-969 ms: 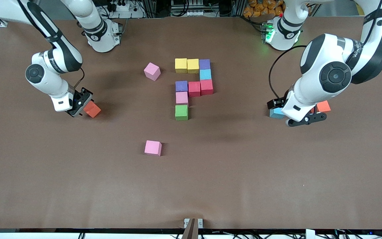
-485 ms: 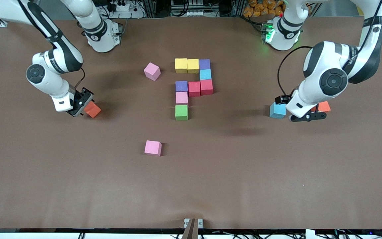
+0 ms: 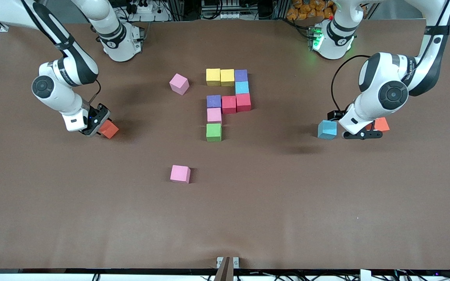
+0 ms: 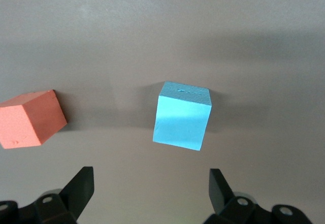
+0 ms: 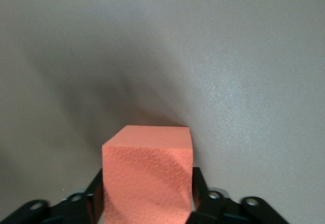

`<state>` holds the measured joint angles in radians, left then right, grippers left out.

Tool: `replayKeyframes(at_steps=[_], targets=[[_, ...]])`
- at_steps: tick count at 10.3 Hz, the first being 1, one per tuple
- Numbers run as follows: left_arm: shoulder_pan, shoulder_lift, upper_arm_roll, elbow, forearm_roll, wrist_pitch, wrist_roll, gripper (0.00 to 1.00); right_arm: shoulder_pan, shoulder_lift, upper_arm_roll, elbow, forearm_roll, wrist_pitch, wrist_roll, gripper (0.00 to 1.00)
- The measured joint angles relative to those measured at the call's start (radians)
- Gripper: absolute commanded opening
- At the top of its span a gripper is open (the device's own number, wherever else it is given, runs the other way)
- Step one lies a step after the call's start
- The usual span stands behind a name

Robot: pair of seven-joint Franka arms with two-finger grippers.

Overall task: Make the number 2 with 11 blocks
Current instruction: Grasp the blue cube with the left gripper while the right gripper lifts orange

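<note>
A partial number 2 lies mid-table: two yellow blocks (image 3: 213,76), purple (image 3: 241,75), light blue (image 3: 242,87), two red (image 3: 243,102), purple (image 3: 213,101), pink (image 3: 214,115), green (image 3: 213,132). My right gripper (image 3: 99,124) (image 5: 147,183) is closing on an orange block (image 3: 109,129) (image 5: 148,178) low at the table, toward the right arm's end. My left gripper (image 3: 361,134) (image 4: 151,188) hangs open and holds nothing, well above the table between a loose light blue block (image 3: 327,129) (image 4: 182,122) and another orange block (image 3: 381,125) (image 4: 30,118).
Two loose pink blocks lie on the brown table (image 3: 272,203): one (image 3: 179,84) beside the yellow blocks toward the right arm's end, one (image 3: 180,173) nearer the front camera than the green block. Both arm bases stand along the table's back edge.
My right gripper's fingers are closing onto the orange block. My left arm has drawn back toward its own end of the table, uncovering the light blue block.
</note>
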<state>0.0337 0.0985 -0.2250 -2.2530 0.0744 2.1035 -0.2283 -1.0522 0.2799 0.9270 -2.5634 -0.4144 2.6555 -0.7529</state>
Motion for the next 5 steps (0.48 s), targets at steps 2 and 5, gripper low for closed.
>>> replayKeyframes(at_steps=[2, 5], targets=[[0.000, 0.007, -0.003, -0.026, 0.000, 0.028, 0.009, 1.00, 0.000, -0.001, 0.001, 0.002, 0.000, -0.001, 0.000, 0.43], [0.002, 0.039, -0.003, -0.029, 0.000, 0.070, 0.084, 1.00, 0.000, -0.001, 0.007, 0.019, 0.000, -0.001, 0.000, 0.42]])
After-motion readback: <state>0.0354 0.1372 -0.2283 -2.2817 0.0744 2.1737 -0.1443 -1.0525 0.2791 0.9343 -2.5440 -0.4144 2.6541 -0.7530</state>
